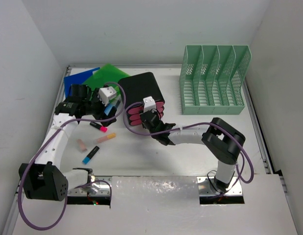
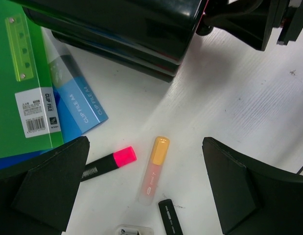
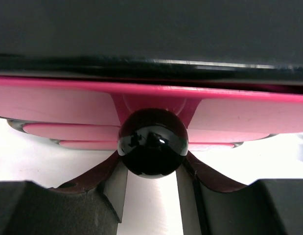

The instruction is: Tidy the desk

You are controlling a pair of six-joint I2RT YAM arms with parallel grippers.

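White counter (image 1: pixel 190 142) spreads under both hands, pens (image 2: pixel 155 169) strewn below my left hand (image 2: pixel 146 144), whose fingers hang wide apart. My right hand (image 3: pixel 152 169) is clamped on the black knob (image 3: pixel 152 142) of a pink drawer (image 3: pixel 58 105) straight ahead. Opening it seems the step in hand; next calls for a level pull toward me, keeping the box (image 1: pixel 141 88) steady.

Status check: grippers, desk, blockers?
Left gripper open over orange highlighter. Right gripper around drawer knob, clamp unclear. Desk cluttered, pens loose. No blockers seen.
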